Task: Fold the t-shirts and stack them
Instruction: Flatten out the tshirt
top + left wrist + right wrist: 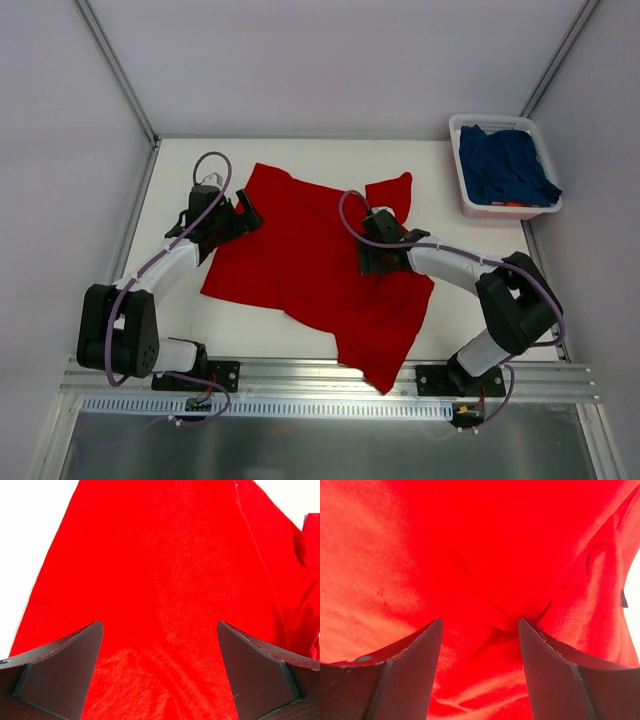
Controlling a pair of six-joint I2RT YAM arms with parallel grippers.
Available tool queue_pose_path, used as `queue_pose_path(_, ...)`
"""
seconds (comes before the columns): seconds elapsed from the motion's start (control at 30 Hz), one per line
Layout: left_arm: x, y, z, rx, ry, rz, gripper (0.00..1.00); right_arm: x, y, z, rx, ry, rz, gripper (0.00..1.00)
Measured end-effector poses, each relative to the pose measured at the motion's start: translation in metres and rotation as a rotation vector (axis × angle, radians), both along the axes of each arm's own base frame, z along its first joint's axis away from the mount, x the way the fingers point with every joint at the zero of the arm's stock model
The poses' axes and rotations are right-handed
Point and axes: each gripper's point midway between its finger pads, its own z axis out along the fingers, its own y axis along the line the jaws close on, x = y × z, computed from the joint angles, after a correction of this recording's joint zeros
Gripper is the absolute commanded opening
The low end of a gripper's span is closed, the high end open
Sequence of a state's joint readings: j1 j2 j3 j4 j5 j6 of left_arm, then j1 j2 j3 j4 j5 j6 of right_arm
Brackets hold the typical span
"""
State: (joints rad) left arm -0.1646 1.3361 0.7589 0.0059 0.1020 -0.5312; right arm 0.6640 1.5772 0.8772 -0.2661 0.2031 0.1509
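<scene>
The red t-shirt (310, 265) lies spread and slightly askew across the middle of the table, one sleeve pointing to the back right. My left gripper (243, 213) hovers at the shirt's left edge, open wide, with flat red cloth (160, 555) below its fingers (160, 625). My right gripper (372, 250) is low over the shirt's right half. It is open, and a small pucker of red cloth (470, 545) sits between its fingertips (480, 622). The navy t-shirt (505, 165) lies bunched in the basket.
A white plastic basket (490, 119) stands at the table's back right corner. Bare white table (180, 180) shows left of the red shirt. Metal frame rails run along the table's edges.
</scene>
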Motion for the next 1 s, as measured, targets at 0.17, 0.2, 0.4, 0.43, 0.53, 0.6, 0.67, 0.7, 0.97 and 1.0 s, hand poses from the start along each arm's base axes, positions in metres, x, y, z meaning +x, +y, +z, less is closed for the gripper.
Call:
queue_pose_path(0.17, 0.014, -0.002, 0.002, 0.005, 0.002, -0.002, 0.99, 0.024, 0.015, 0.038, 0.007, -0.065, 0.039, 0.71)
queue_pose_path(0.2, 0.020, -0.003, 0.004, 0.006, -0.006, -0.003, 0.99, 0.033, 0.020, 0.052, 0.014, -0.096, 0.047, 0.70)
queue_pose_path(0.4, 0.080, -0.012, 0.027, 0.011, -0.073, -0.017, 0.99, 0.090, 0.041, 0.133, 0.073, -0.275, 0.065, 0.71)
queue_pose_path(0.43, 0.090, -0.013, 0.029, 0.014, -0.079, -0.019, 0.99, 0.099, 0.039, 0.139, 0.080, -0.288, 0.057, 0.71)
queue_pose_path(0.53, 0.125, -0.019, 0.037, 0.023, -0.115, -0.029, 0.99, 0.121, 0.025, 0.143, 0.081, -0.294, 0.022, 0.71)
queue_pose_path(0.6, 0.148, -0.022, 0.039, 0.029, -0.134, -0.036, 0.99, 0.131, 0.013, 0.135, 0.077, -0.273, 0.001, 0.71)
queue_pose_path(0.67, 0.168, -0.025, 0.034, 0.036, -0.138, -0.044, 0.99, 0.137, 0.002, 0.123, 0.079, -0.239, -0.016, 0.71)
queue_pose_path(0.7, 0.177, -0.027, 0.031, 0.040, -0.142, -0.046, 0.99, 0.140, -0.003, 0.119, 0.084, -0.226, -0.023, 0.71)
queue_pose_path(0.97, 0.233, -0.022, -0.002, 0.108, -0.111, -0.044, 0.99, 0.153, -0.026, 0.114, 0.145, -0.200, -0.052, 0.71)
queue_pose_path(1.0, 0.238, -0.021, -0.003, 0.118, -0.111, -0.044, 0.99, 0.153, -0.026, 0.113, 0.155, -0.199, -0.049, 0.71)
